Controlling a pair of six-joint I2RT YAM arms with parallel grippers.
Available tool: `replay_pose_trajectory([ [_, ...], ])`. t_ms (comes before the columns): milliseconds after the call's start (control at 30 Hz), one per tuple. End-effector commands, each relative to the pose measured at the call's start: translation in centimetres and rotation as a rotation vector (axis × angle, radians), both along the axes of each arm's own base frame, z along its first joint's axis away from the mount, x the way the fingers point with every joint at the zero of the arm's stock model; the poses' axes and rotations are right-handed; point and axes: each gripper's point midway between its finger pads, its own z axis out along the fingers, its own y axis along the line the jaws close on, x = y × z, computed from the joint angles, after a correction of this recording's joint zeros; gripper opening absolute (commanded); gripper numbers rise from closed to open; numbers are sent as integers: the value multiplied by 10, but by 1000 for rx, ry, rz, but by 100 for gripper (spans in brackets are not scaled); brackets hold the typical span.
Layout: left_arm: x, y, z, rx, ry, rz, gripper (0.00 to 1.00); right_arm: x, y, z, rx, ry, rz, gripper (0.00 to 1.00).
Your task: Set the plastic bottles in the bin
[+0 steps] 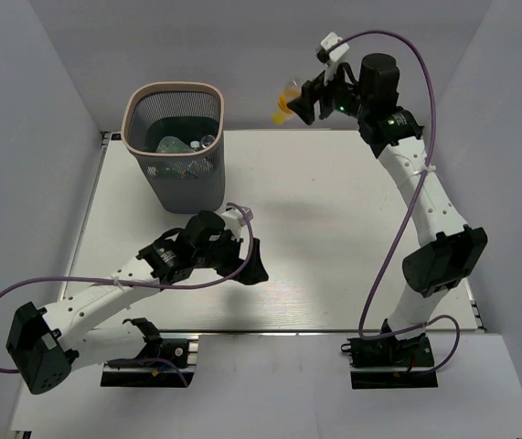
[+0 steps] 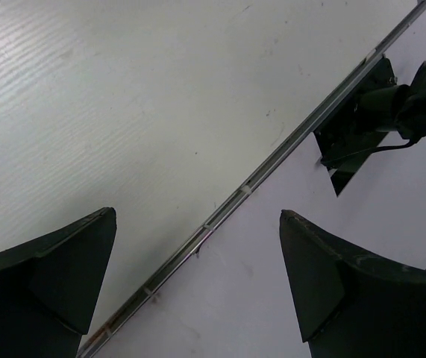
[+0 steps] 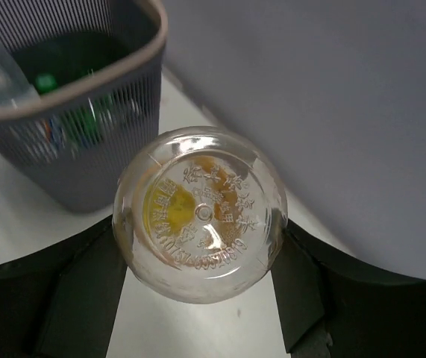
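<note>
My right gripper (image 1: 299, 102) is shut on a clear plastic bottle with an orange label (image 1: 286, 103), held high above the table's far edge, to the right of the bin. In the right wrist view its round embossed base (image 3: 200, 215) faces the camera between the fingers. The dark grey mesh bin (image 1: 176, 146) with a pale rim stands at the far left of the table and holds several bottles (image 1: 192, 144), clear and green; the bin also shows in the right wrist view (image 3: 71, 112). My left gripper (image 1: 253, 261) is open and empty, low over the table's middle front.
The white table (image 1: 334, 210) ends in a metal front rail (image 2: 272, 160). The right arm's base plate (image 2: 358, 123) shows beyond that rail. Grey walls enclose the table at the back and sides.
</note>
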Motion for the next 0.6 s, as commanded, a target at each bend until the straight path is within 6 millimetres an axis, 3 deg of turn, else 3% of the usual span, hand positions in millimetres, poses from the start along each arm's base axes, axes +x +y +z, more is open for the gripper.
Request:
replay_pose_trajectory([
  [0, -4, -4, 1, -36, -2, 9, 100, -11, 35, 117, 267, -310, 86, 0],
  [33, -3, -4, -5, -28, 5, 9, 100, -16, 42, 141, 321, -343, 106, 0],
  [100, -7, -4, -11, -21, 22, 7, 100, -21, 58, 160, 371, -391, 142, 0],
  [133, -7, -5, -16, -11, 30, 7, 100, -18, 75, 152, 388, -367, 174, 0],
  [167, -7, -5, -16, -14, 37, 12, 100, -28, 79, 178, 442, -430, 196, 0],
  [267, -9, -2, -24, 5, 46, 24, 100, -36, 107, 182, 508, -427, 267, 0],
  [433, -8, -2, -27, 5, 47, 38, 100, -37, 159, 144, 530, -345, 360, 0],
  [467, -7, -4, -25, -5, 49, 45, 100, -33, 176, 124, 520, -311, 372, 0],
  [533, -8, -4, -25, -2, 44, 43, 100, -31, 186, 118, 518, -313, 365, 0],
  [567, -8, -5, -25, -5, 51, 48, 100, -24, 199, 98, 505, -286, 365, 2],
])
